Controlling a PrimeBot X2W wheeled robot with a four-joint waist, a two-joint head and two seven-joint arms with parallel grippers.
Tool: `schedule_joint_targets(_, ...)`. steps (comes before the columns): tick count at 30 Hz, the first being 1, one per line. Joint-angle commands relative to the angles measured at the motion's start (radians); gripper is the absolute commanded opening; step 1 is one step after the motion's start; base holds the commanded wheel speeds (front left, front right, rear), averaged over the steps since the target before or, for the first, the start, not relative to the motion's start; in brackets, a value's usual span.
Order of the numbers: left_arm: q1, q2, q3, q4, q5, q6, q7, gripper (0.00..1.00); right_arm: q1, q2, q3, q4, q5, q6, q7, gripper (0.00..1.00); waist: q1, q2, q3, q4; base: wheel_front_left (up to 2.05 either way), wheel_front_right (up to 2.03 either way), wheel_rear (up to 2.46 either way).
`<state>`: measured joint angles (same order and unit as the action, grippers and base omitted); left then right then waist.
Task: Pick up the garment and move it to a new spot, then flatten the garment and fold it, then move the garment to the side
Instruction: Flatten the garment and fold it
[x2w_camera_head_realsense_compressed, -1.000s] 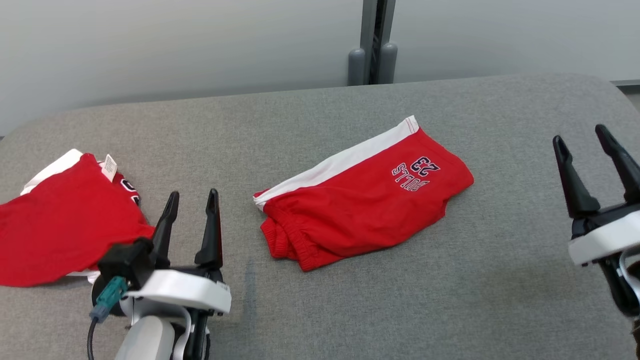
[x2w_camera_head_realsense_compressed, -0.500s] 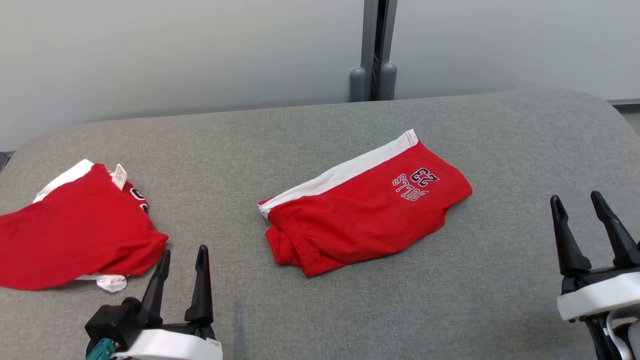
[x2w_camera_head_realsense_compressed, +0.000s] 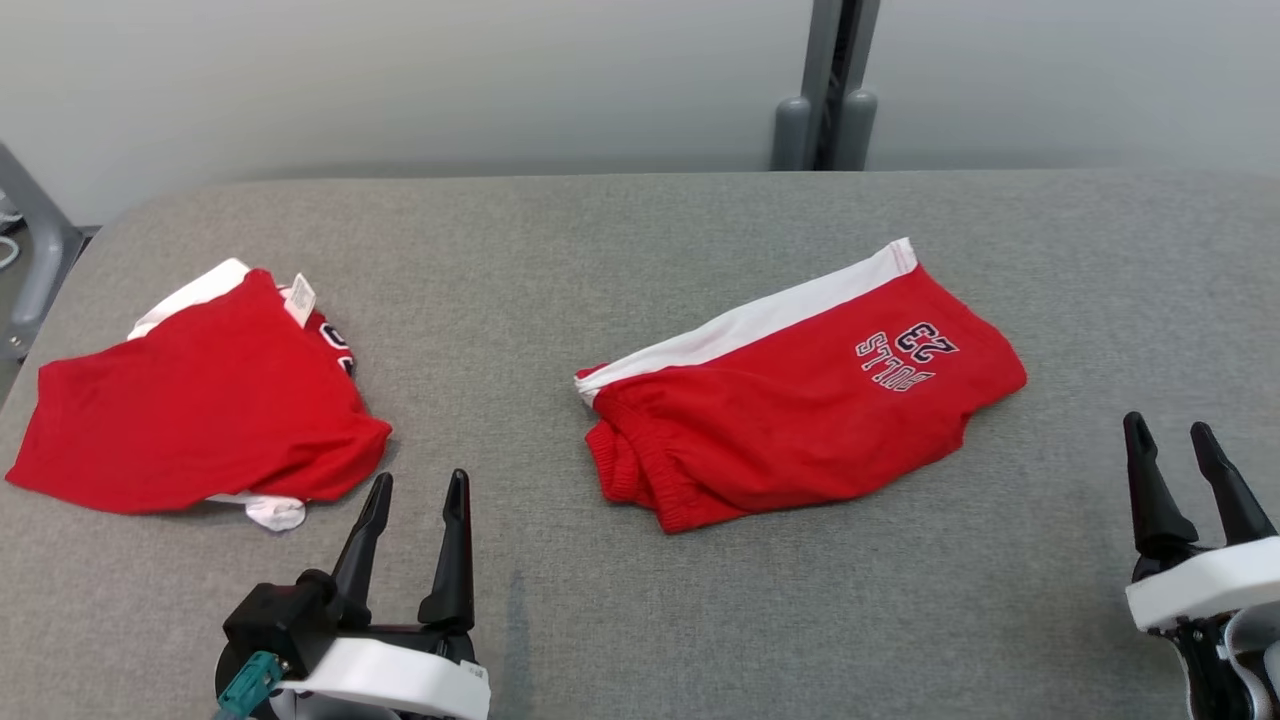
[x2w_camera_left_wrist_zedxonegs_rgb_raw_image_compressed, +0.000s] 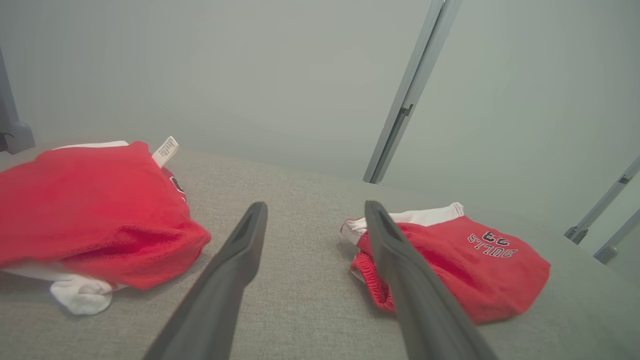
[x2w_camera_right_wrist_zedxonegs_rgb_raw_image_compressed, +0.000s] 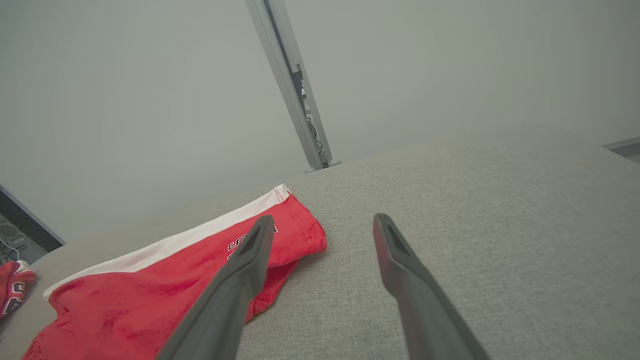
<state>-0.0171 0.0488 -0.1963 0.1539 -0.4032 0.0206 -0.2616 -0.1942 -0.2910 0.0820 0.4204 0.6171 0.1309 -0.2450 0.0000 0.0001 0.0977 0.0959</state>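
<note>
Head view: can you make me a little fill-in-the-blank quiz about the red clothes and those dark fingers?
1. The garment with the white tag lies on the grey table's ____ side.
2. The red shorts carry the number ____.
3. The left fingers and right fingers stand ____, holding nothing.
Missing words: left; 23; open.

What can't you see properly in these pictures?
Head view: navy lettering on the shirt, mostly hidden behind its own red fold.
Head view: print on the white tag, too small to read.
Right wrist view: lettering on the shorts, partly behind a finger of the right gripper.
Right wrist view: the shirt, cut off by the left edge.
</note>
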Motion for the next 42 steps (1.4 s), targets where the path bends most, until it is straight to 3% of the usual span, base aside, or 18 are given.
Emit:
schedule_joint_targets(1, -0.020, 0.004, -0.003, -0.004, 0.008, 0.006, -0.004, 1.00, -0.024, -0.003, 0.000, 0.017, 0.035, 0.000, 0.011, 1.00, 0.0000, -0.0001, 0.029, 0.033, 0.00, 0.00, 0.00)
schedule_joint_targets(7, -0.042, 0.004, 0.016, -0.002, 0.027, 0.024, -0.004, 1.00, -0.102, -0.013, -0.015, 0.115, 0.306, 0.000, 0.100, 1.00, 0.0000, -0.0001, 0.074, 0.111, 0.00, 0.00, 0.00)
schedule_joint_targets(17, -0.058, 0.003, 0.008, -0.024, 0.014, 0.023, -0.004, 1.00, -0.189, -0.053, -0.020, 0.226, 0.583, 0.000, 0.258, 1.00, 0.0000, -0.0001, 0.123, 0.201, 0.00, 0.00, 0.00)
schedule_joint_targets(28, -0.072, 0.003, -0.067, -0.037, -0.003, 0.050, -0.004, 1.00, -0.295, -0.077, 0.031, 0.411, 0.613, 0.000, 0.331, 1.00, 0.0000, -0.0001, 0.173, 0.249, 0.00, 0.00, 0.00)
schedule_joint_targets(39, -0.088, 0.004, -0.067, -0.051, -0.009, 0.060, -0.004, 1.00, -0.376, -0.064, 0.104, 0.466, 0.614, 0.001, 0.387, 1.00, 0.0000, -0.0001, 0.200, 0.266, 0.00, 0.00, 0.00)
schedule_joint_targets(41, -0.091, 0.004, -0.069, -0.052, -0.012, 0.062, -0.004, 1.00, -0.384, -0.062, 0.123, 0.458, 0.612, 0.001, 0.393, 0.46, 0.0000, -0.0001, 0.203, 0.266, 0.00, 0.00, 0.00)
schedule_joint_targets(42, -0.092, 0.004, -0.070, -0.052, -0.012, 0.063, -0.004, 1.00, -0.387, -0.062, 0.133, 0.448, 0.611, 0.001, 0.394, 0.12, 0.0000, -0.0001, 0.204, 0.266, 0.00, 0.00, 0.00)
